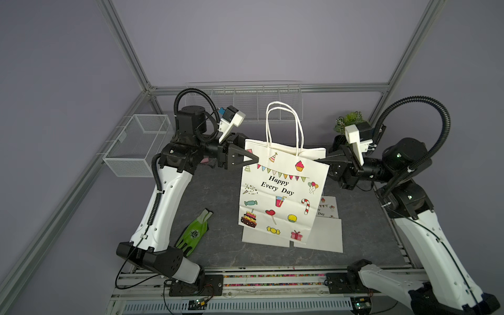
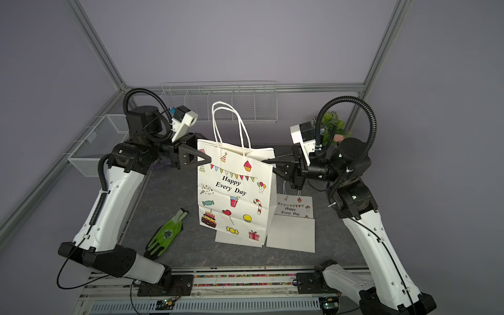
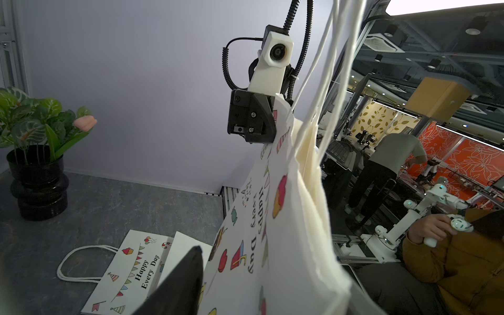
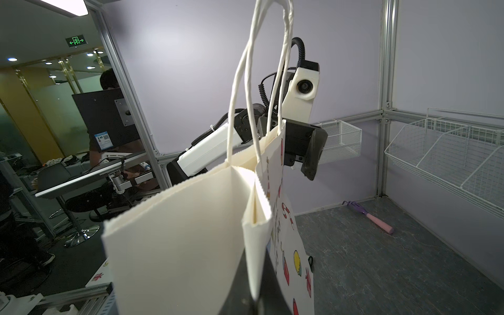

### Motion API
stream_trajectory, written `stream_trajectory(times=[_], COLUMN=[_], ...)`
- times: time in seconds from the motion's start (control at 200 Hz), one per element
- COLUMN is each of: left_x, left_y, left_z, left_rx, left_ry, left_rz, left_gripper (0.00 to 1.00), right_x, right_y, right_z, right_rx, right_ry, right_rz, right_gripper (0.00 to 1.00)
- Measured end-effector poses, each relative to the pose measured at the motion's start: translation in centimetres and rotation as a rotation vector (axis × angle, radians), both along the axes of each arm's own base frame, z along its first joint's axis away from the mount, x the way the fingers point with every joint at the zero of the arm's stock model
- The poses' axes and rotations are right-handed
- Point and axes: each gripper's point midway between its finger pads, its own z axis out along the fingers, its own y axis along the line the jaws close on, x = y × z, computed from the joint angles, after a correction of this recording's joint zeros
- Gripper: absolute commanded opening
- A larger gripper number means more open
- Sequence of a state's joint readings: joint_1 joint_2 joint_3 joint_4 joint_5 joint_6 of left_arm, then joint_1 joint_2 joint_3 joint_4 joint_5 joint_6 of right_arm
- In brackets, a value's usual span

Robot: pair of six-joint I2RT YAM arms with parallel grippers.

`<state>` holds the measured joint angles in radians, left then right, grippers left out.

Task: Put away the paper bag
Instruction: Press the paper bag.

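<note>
Lilac walls and an aluminium frame close in a dark marbled tabletop (image 1: 212,196), with the printed paper bag (image 1: 281,196) upright mid-table between both arms.

The right gripper (image 1: 326,161) is clamped on the bag's serrated top edge at the side fold. The left gripper (image 1: 255,158) is at the opposite top corner with its fingers apart: the front finger (image 4: 313,152) stands off the printed face and the other is hidden behind the paper. The bag's bottom edge hangs over flat bags (image 1: 327,234) lying near the front; I cannot tell whether they touch. A green glove (image 1: 195,231) lies by the left arm, with bare tabletop between it and the bag. A wire basket (image 1: 136,147) hangs on the left frame, a wire rack (image 1: 259,101) on the back wall, and a potted plant (image 1: 346,125) stands in the far right corner.
</note>
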<state>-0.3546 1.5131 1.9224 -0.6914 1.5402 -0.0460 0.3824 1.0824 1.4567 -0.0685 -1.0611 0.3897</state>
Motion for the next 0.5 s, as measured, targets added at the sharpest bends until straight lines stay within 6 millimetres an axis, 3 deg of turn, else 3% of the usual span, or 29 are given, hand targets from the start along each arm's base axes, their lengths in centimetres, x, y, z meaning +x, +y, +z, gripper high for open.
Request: stream_trajectory(times=[0.12,0.345,0.5], left_x=[-0.4,-2.0,-3.1], left_y=[-0.1,0.5,0.9], left_z=[0.1,0.4,0.9], left_rx=[-0.003,-0.009,-0.012], left_ry=[-0.008,-0.029,-0.050], left_rz=[-0.011,-0.005,0.014], left_gripper=[0.33,0.20,0.05], right_x=[0.0,0.5,0.8], right_y=[0.0,-0.1,-0.1], right_z=[0.0,0.1,0.1], right_rx=[0.001,0.006,0.008], right_ry=[0.000,0.002,0.005], right_rz=[-0.003,-0.037,-0.052], right_gripper=[0.07,0.07,0.07])
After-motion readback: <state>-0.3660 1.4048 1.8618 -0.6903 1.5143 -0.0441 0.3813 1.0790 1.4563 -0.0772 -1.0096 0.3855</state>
